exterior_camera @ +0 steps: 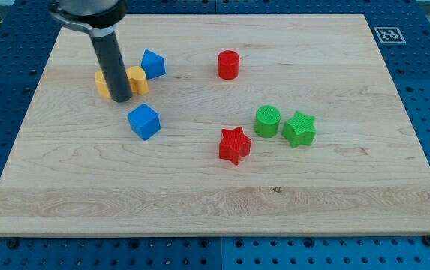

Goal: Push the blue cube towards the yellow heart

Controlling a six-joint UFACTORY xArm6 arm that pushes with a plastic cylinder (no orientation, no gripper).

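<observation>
- Tip (121, 99) of my rod sits at the far left of the tabletop (335, 195), in front of a yellow block (133, 79) that the rod partly hides. I take this block for the yellow heart, though its shape cannot be made out fully. The tool is a plain rod with nothing to open or clench, so it grasps nothing.
- Risk here: the tip appears to touch or nearly touch the yellow block, so any move to the far side would shove the goal away instead of the cube.
- Just right of the yellow block, a little farther, lies a second blue block (153, 64), angular in shape. It touches or nearly touches the yellow one. A hard push of the cube could drive it through and knock both out of place.
- The blue cube (144, 121), the task's thing, rests nearer than the tip and slightly to its right, a short way from the yellow block and apart from the tip. To push it toward the heart I judge the tip must first go round to its near-right side. Cutting straight across could clip the cube and send it right, away from the goal.
- An off-centre contact would likely spin the cube and let it slide off the tip.
- Farther right, the red cylinder (229, 64), red star (234, 145), green cylinder (267, 121) and green star (299, 129) stand well apart from the path and look safe.
</observation>
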